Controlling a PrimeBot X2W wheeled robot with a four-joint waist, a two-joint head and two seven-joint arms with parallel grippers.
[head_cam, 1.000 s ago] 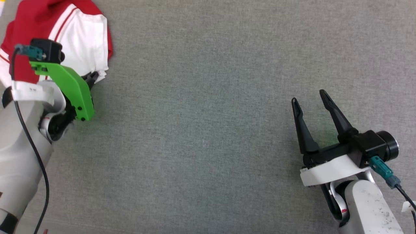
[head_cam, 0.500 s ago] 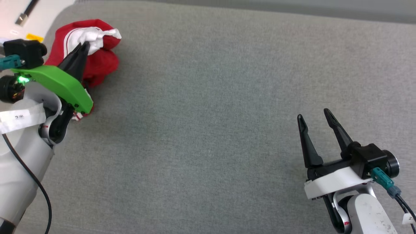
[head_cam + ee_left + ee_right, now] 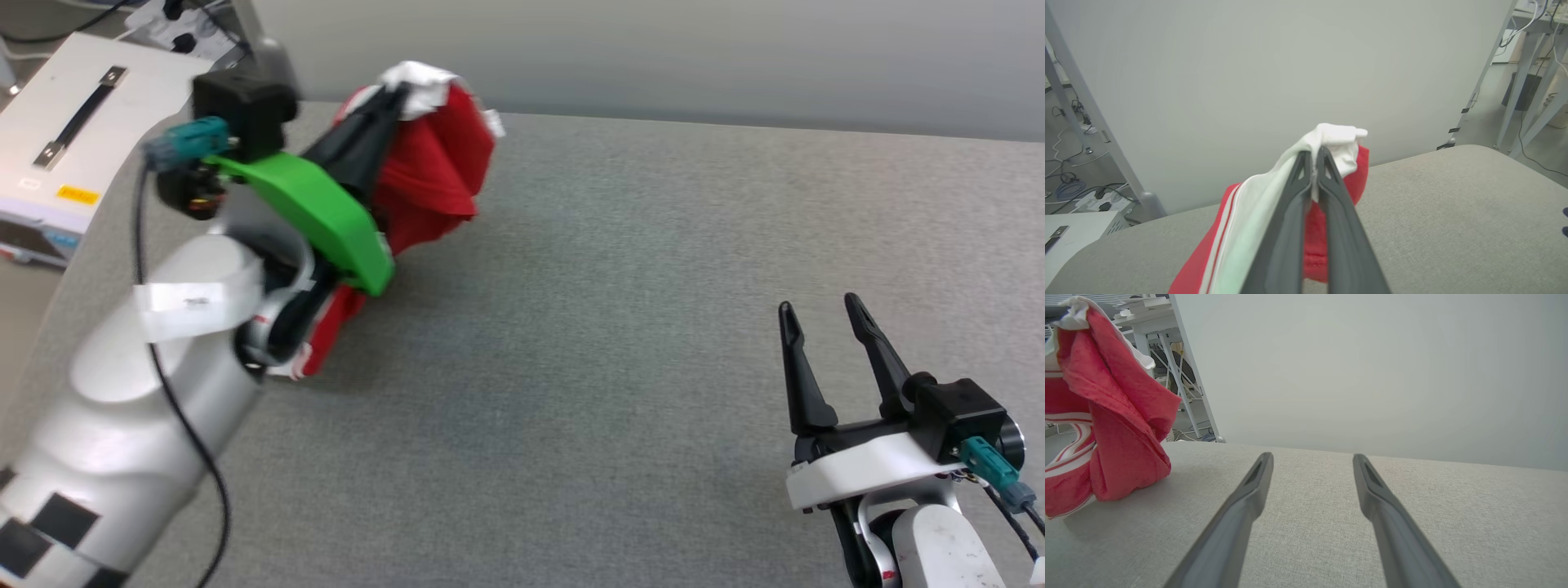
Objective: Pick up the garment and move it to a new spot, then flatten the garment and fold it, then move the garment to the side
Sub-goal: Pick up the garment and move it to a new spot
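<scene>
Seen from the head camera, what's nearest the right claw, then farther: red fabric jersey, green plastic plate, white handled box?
From the right gripper:
1. Red-and-white fabric jersey, upper left.
2. Green plastic wrist plate, just beyond.
3. White box with black handle, far left.

Left hand [image 3: 393, 96], pinching a white sleeve, now holds the garment [image 3: 433, 171] up in a hanging bunch; earlier it lay on the desk [image 3: 620, 327].

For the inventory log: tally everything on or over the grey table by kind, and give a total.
Garment: 1, the red-and-white garment, pinched between the left gripper's jaws.
Grippers: 2, the left gripper shut, the right gripper open and holding nothing.
Total: 3
</scene>
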